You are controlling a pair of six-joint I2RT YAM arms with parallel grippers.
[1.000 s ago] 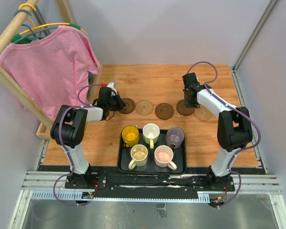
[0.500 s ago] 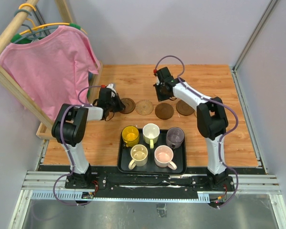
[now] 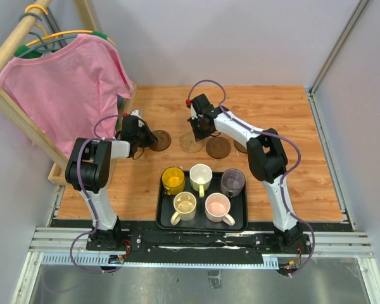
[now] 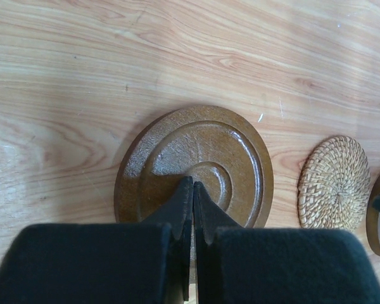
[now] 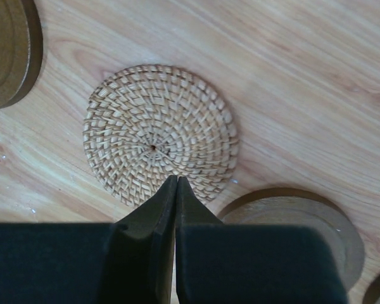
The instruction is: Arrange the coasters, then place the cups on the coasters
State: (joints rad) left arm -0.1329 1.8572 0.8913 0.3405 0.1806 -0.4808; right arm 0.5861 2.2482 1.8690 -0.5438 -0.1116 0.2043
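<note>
My left gripper (image 4: 193, 184) is shut with nothing in it, its tips over the middle of a dark brown coaster (image 4: 195, 158) at the left end of the row (image 3: 158, 140). My right gripper (image 5: 177, 179) is shut and empty too, tips at the near edge of a tan woven coaster (image 5: 159, 130), second in the row (image 3: 191, 144). Another dark coaster (image 3: 218, 147) lies to its right, and one more (image 3: 242, 147) shows partly behind the right arm. Yellow (image 3: 173, 180), pale green (image 3: 201, 175), grey-purple (image 3: 233, 182), cream (image 3: 184, 205) and pink (image 3: 218, 206) cups stand in the black tray (image 3: 202, 225).
A pink shirt (image 3: 69, 82) hangs on a wooden rack (image 3: 16, 107) along the table's left side, close to the left arm. Grey walls close off the back and right. The tray sits near the front edge, between the two arm bases.
The right arm swung left from the right-hand coasters to the woven one, and its jaws shut. The left gripper and the dark coaster under it shifted slightly left.
</note>
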